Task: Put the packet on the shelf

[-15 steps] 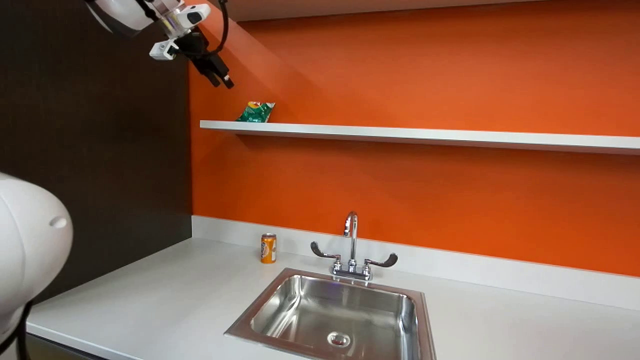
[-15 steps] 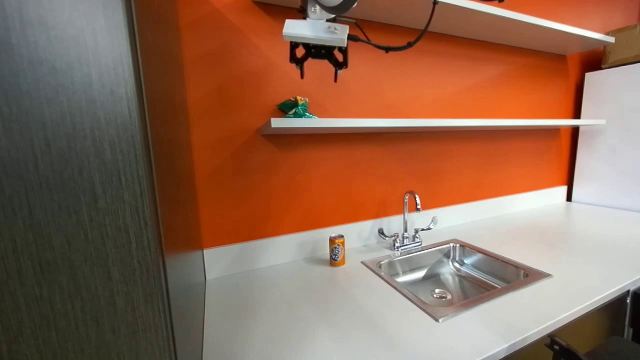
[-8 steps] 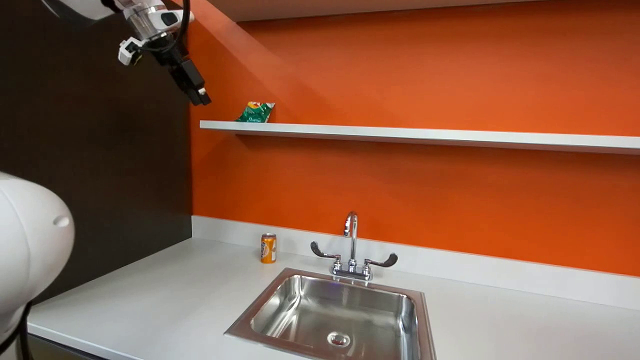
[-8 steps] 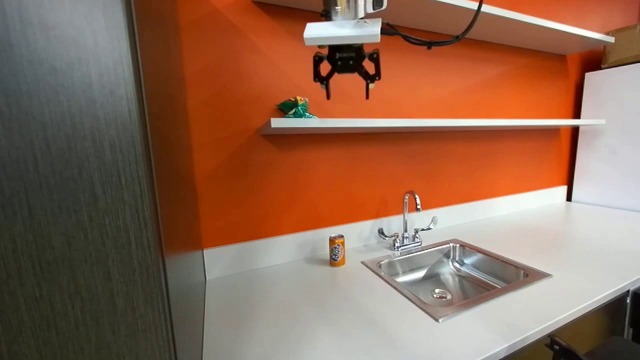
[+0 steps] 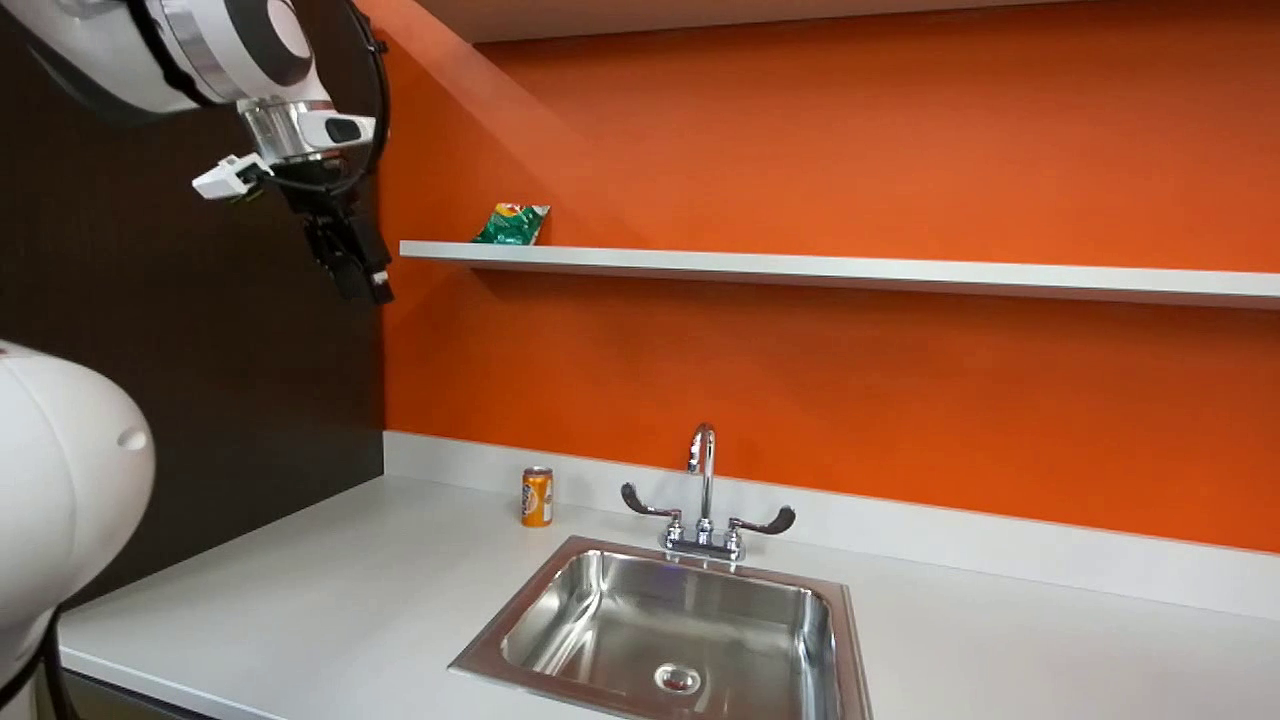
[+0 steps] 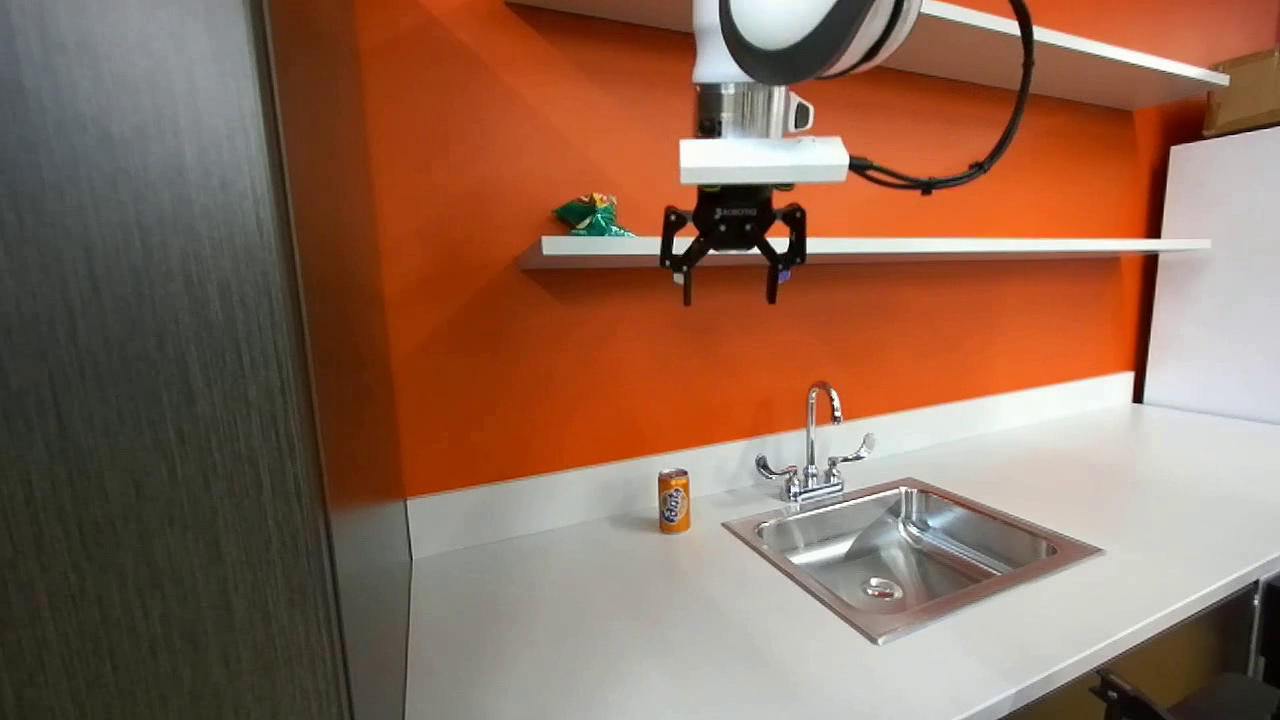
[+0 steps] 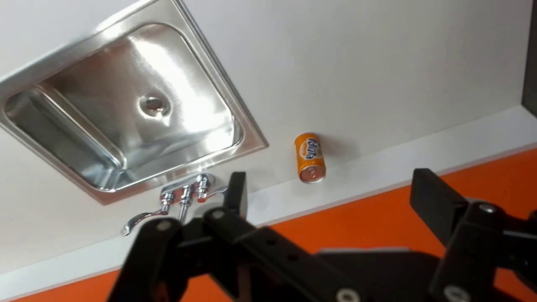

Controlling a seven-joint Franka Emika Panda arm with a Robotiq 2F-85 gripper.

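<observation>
Shelf (image 5: 800,264) is long, thin, white, running along the orange wall (image 5: 850,390). Packet (image 5: 511,226), green, crinkled, yellowish patch near its top, rests on the shelf close to one end; both exterior views agree. Cannot tell whether it touches the wall behind.

Gripper (image 6: 729,292) hangs in front of the shelf in an exterior view, hiding a stretch of its edge. Apart from shelf and packet both. Fingers (image 7: 237,193) point downward, tips lower than the shelf, spread wide, nothing held; wrist view shows the same broad gap. White arm (image 6: 790,25) reaches in higher than the shelf, black cable (image 6: 1018,100) looping off the wrist.

Dark panel (image 5: 230,380) stands off the shelf's packet end. By the shelf's far end, white panel (image 6: 1215,290), contact unclear; cardboard box (image 6: 1245,92) there too, higher than the shelf. Upper shelf (image 6: 1110,75), also white, above it.

Well below the shelf: pale grey countertop (image 5: 330,580). Orange can (image 6: 674,502) upright on it, toward the shelf's packet end. Farther along, also lower than the shelf: steel sink (image 5: 690,610), chrome faucet (image 5: 707,500) at its wall side, lever handles (image 5: 770,527) out to both sides.
</observation>
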